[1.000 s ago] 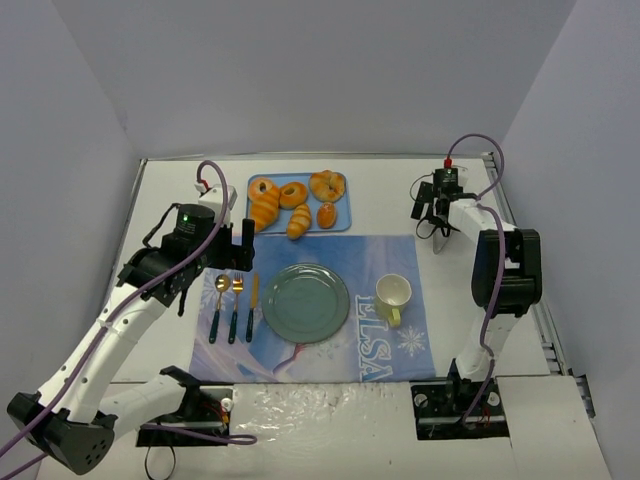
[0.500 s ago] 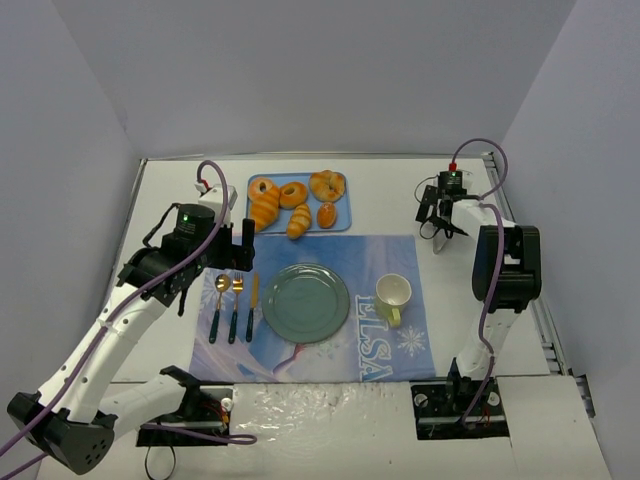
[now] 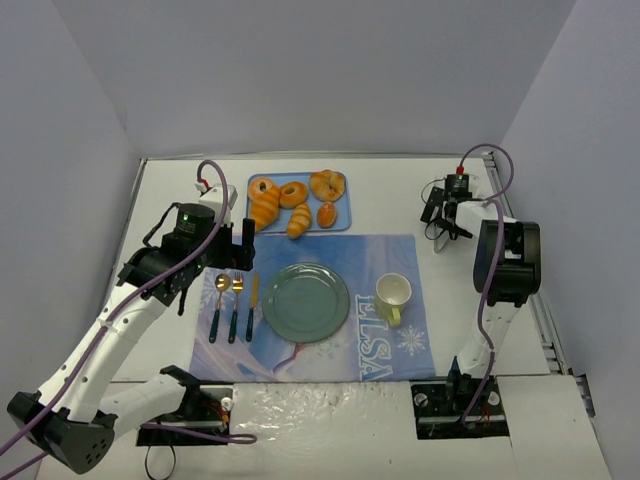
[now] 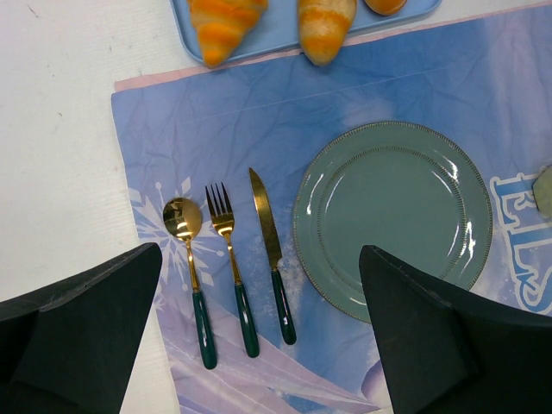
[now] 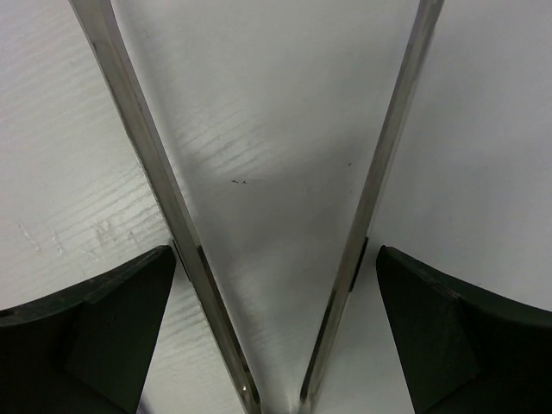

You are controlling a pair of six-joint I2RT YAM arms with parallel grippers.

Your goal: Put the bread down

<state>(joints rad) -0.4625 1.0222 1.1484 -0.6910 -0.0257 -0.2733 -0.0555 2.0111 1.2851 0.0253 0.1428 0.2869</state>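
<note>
The bread is a small golden oval bun at the right front of the blue tray, among croissant-like rolls and round buns. Only its edge shows at the top of the left wrist view. My left gripper is open and empty, hovering over the placemat left of the green plate; in its own view it frames the cutlery and the plate. My right gripper is at the far right, its fingers against the outsides of both arms of spread metal tongs.
A gold spoon, fork and knife with green handles lie left of the plate. A pale yellow mug stands on the blue placemat right of the plate. Two croissant rolls lie at the tray's front edge.
My right gripper has shifted slightly right and forward to the table's front with the tongs. The left arm and the pastries have not moved.
</note>
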